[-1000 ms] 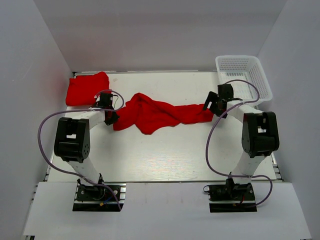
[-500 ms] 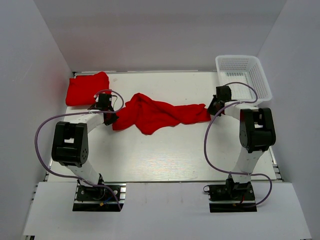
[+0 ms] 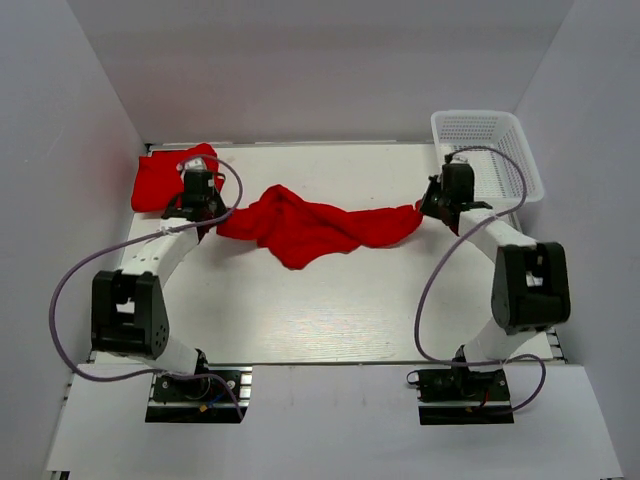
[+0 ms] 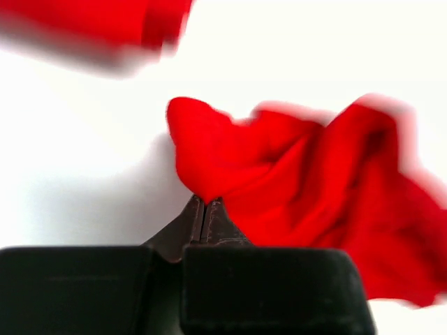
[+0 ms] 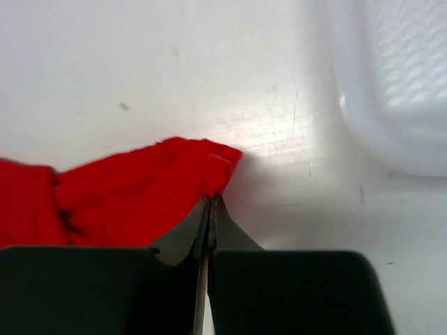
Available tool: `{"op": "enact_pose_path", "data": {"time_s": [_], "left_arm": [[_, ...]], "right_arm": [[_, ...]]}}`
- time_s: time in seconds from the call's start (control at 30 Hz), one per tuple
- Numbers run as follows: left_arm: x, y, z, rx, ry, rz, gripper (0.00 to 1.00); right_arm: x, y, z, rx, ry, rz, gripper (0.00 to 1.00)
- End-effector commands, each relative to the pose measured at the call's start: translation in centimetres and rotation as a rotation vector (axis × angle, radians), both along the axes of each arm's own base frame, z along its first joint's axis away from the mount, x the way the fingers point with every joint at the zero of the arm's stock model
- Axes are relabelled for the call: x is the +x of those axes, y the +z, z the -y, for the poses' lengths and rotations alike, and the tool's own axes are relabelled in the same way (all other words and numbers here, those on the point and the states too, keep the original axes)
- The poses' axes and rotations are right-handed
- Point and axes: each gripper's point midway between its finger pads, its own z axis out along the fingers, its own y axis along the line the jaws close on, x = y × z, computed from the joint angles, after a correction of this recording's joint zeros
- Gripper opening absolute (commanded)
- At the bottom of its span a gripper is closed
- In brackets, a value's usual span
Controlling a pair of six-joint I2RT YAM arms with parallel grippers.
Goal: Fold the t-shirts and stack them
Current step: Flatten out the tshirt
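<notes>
1. My left claw (image 4: 204, 209) is pinched together on one end of the shirt (image 3: 310, 228). My right claw (image 5: 209, 206) is clamped on the other end.
2. The shirt lies crumpled on the table (image 3: 300, 310), strung between my claws.
3. It looks soft, light and floppy, so I judge corners or hems the best hold.
4. A folded shirt (image 3: 160, 182) lies beyond my left claw.

The crumpled t-shirt (image 3: 320, 228) and the folded t-shirt (image 3: 160, 180) at the counter's (image 3: 330, 310) far left corner are plain bright red. Counter white; basket (image 3: 478, 128) white mesh.
</notes>
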Motion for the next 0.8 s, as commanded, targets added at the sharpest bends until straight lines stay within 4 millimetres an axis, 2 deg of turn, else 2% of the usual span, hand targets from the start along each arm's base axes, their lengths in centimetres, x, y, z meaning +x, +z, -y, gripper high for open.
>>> {"op": "enact_pose_path", "data": {"time_s": [0.0, 0.03, 0.07, 0.1, 0.17, 0.2, 0.23, 0.27, 0.3, 0.33, 0.37, 0.4, 0.43, 0.5, 0.53, 0.57, 0.6, 0.73, 0.77], "left_arm": [[2.3, 12.5, -1.8, 0.066, 0.06, 0.305, 0.0], [2.0, 14.2, -2.7, 0.088, 0.101, 0.338, 0.0], [1.6, 17.7, -3.1, 0.098, 0.119, 0.41, 0.0], [1.1, 19.5, -3.6, 0.124, 0.128, 0.449, 0.0], [0.0, 24.0, -4.9, 0.159, 0.179, 0.543, 0.0], [-1.3, 26.6, -5.4, 0.19, 0.182, 0.599, 0.0], [-2.1, 28.3, -6.1, 0.208, 0.213, 0.634, 0.0], [-3.0, 30.8, -6.5, 0.219, 0.231, 0.685, 0.0], [-3.8, 32.3, -7.0, 0.236, 0.249, 0.716, 0.0], [-5.4, 33.9, -8.2, 0.276, 0.297, 0.738, 0.0], [-6.6, 36.1, -8.7, 0.289, 0.327, 0.781, 0.0], [-7.6, 37.0, -9.3, 0.312, 0.348, 0.791, 0.0], [-9.0, 38.5, -10.3, 0.355, 0.388, 0.807, 0.0], [-11.7, 40.4, -11.3, 0.389, 0.436, 0.844, 0.0], [-12.6, 41.3, -11.7, 0.398, 0.456, 0.867, 0.0], [-13.8, 42.3, -12.1, 0.426, 0.47, 0.886, 0.0], [-15.2, 42.9, -12.5, 0.431, 0.486, 0.905, 0.0], [-18.8, 46.0, -12.8, 0.416, 0.506, 1.001, 0.0], [-19.3, 46.2, -12.8, 0.421, 0.507, 1.007, 0.0]], "right_arm": [[2.4, 13.7, 1.0, -0.051, -0.003, 0.378, 0.0], [2.2, 15.1, 1.4, -0.061, -0.015, 0.409, 0.0], [2.2, 16.6, 2.4, -0.105, -0.042, 0.445, 0.0], [1.4, 21.0, 3.1, -0.113, -0.079, 0.541, 0.0], [0.7, 24.2, 4.7, -0.166, -0.138, 0.601, 0.0], [-0.7, 27.7, 5.9, -0.181, -0.195, 0.679, 0.0], [-1.2, 29.0, 6.3, -0.195, -0.214, 0.708, 0.0], [-2.2, 31.3, 7.0, -0.225, -0.228, 0.759, 0.0], [-3.0, 32.8, 7.6, -0.237, -0.25, 0.789, 0.0], [-4.3, 35.4, 9.0, -0.26, -0.324, 0.834, 0.0], [-4.8, 36.2, 9.9, -0.306, -0.345, 0.843, 0.0], [-5.5, 37.0, 10.8, -0.329, -0.385, 0.854, 0.0], [-7.4, 39.6, 11.8, -0.352, -0.432, 0.903, 0.0], [-8.8, 41.2, 12.7, -0.403, -0.467, 0.926, 0.0], [-10.5, 42.9, 13.4, -0.426, -0.491, 0.966, 0.0], [-11.4, 43.8, 14.1, -0.437, -0.531, 0.976, 0.0], [-12.8, 45.1, 14.5, -0.464, -0.546, 1.001, 0.0], [-16.4, 47.8, 15.5, -0.495, -0.602, 1.058, 0.0], [-18.2, 49.2, 15.6, -0.486, -0.617, 1.098, 0.0]]}}
